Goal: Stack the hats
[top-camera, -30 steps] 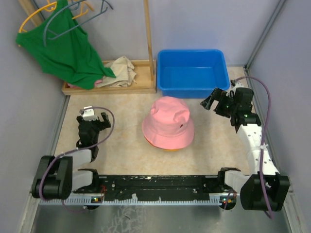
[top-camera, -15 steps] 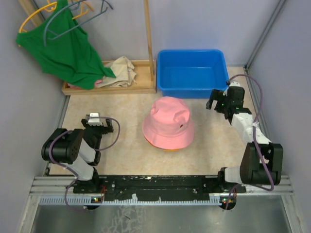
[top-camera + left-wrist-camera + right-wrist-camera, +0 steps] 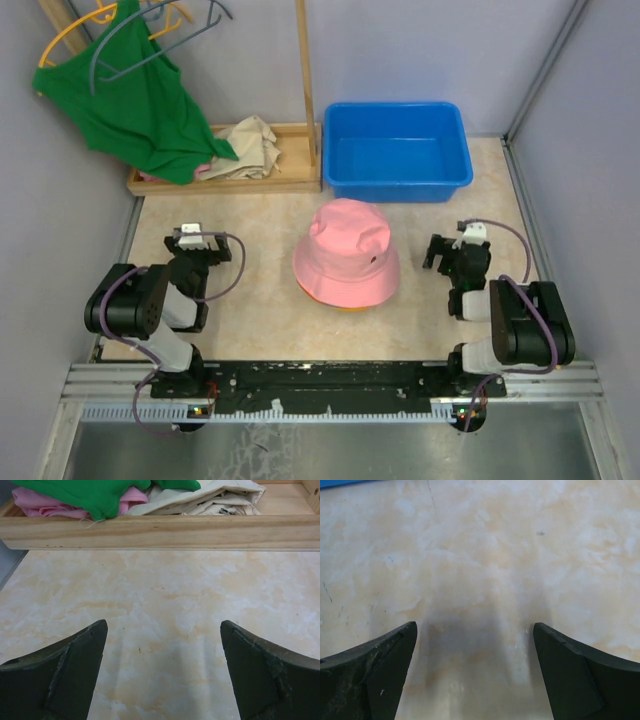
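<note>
- While both my arms sit folded low at the pink hat's [image 3: 346, 250] two sides, my left gripper [image 3: 162, 626] and right gripper [image 3: 474, 627] stand spread wide, holding nothing.
- The pink hat lies crown up, with a sliver of an orange hat [image 3: 345, 306] showing under its near brim; I can't see any other hats.
- I judge the stacking finished, so the next move calls for no grasp.
- The table [image 3: 260, 300] is marbled beige.
- Beyond the pink hat sits a blue tub [image 3: 396, 150]; beyond-left, a wooden tray [image 3: 230, 182] holds a beige cloth [image 3: 250, 145], and a green tank top [image 3: 140, 100] hangs there. Grey walls enclose everything.
</note>
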Robot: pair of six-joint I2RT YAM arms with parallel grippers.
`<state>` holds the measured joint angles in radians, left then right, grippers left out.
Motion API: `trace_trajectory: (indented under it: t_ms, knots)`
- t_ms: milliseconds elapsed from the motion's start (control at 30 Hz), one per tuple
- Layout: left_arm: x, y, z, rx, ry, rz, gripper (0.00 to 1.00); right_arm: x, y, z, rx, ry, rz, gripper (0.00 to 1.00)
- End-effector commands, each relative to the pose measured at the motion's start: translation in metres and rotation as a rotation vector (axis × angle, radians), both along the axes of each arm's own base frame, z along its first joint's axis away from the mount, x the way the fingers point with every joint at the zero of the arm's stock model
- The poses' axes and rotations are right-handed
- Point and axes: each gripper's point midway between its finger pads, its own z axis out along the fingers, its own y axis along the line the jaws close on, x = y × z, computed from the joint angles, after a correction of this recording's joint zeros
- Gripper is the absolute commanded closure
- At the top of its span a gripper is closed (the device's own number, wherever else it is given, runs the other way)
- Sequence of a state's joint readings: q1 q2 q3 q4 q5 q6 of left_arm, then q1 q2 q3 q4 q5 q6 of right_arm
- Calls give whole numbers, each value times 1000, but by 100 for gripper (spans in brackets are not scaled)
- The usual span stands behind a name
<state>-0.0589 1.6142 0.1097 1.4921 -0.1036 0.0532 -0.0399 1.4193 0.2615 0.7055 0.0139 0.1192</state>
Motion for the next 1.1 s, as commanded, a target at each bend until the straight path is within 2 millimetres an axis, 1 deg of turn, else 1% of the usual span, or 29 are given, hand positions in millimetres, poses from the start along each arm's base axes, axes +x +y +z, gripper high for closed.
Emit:
trace_trajectory:
  t_ms: [0, 33, 67, 167, 267, 500, 567, 700, 1067]
  knots:
    - [7, 5, 14, -19, -41, 35, 0, 12, -12, 91, -69, -479, -56, 1]
    - [7, 6, 13, -21, -38, 41, 0, 13, -11, 90, -72, -484, -49, 1]
    - [9, 8, 13, -25, -34, 52, 0, 14, -9, 84, -76, -450, -36, 1]
    - [16, 13, 9, -36, -4, 87, 0, 23, -12, 79, -76, -406, -56, 1]
    - [21, 8, 4, -24, 27, 62, 0, 23, -12, 79, -76, -408, -56, 1]
    - [21, 8, 4, -23, 25, 60, 0, 22, -9, 81, -79, -413, -38, 1]
    - [21, 8, 5, -23, 24, 60, 0, 23, -6, 80, -80, -411, -17, 1]
    - [21, 9, 5, -24, 24, 62, 0, 27, 7, 77, -94, -392, 71, 1]
    - [21, 8, 5, -23, 24, 60, 0, 27, 8, 78, -95, -393, 71, 1]
